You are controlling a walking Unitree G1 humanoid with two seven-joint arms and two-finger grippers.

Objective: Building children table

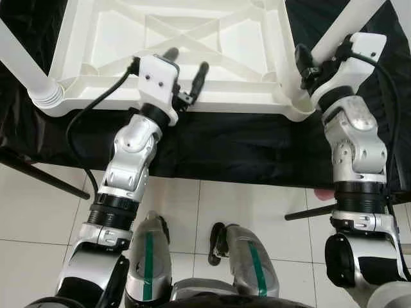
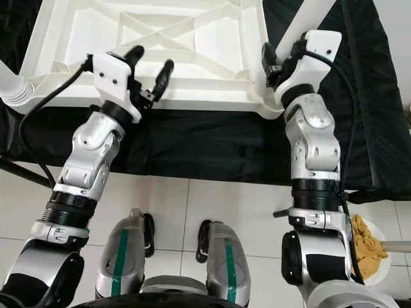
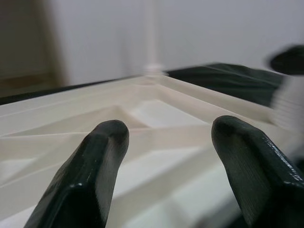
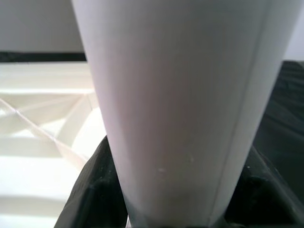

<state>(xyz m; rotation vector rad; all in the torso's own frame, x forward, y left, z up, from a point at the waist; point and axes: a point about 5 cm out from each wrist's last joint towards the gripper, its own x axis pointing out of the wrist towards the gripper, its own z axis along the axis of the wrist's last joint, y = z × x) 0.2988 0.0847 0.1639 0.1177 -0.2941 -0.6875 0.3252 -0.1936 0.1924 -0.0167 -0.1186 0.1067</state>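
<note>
Silver legs with green stripes (image 1: pixel 149 263) stand on the pale tiled floor (image 1: pixel 38 212) at the near edge of a surface draped in black cloth (image 1: pixel 231 151), on which a white plastic children's table top (image 1: pixel 176 38) lies upside down, its crossed ribs facing up. At the top's near rim, close to its middle, the left claw (image 1: pixel 186 69) hovers with its two black fingers (image 3: pixel 90 180) spread apart and nothing between them, pointing in over the ribbed underside. At the top's near right corner, the right claw (image 1: pixel 308 64) is closed around a white table leg (image 1: pixel 343 29) that rises at a slant from the corner socket; the right wrist view looks straight up the smooth pale shaft, with the black fingers pressed against both its sides. Another white leg (image 1: pixel 19 64) stands out from the top's near left corner, its ribbed collar seated against the socket there. A further leg shows blurred at the top's far side in the left wrist view. Beyond the top's right side the black cloth hangs down toward the floor, and in the right eye view a white bowl (image 2: pixel 379 253) holding something yellow-brown sits on the tiles beside the robot's right arm
</note>
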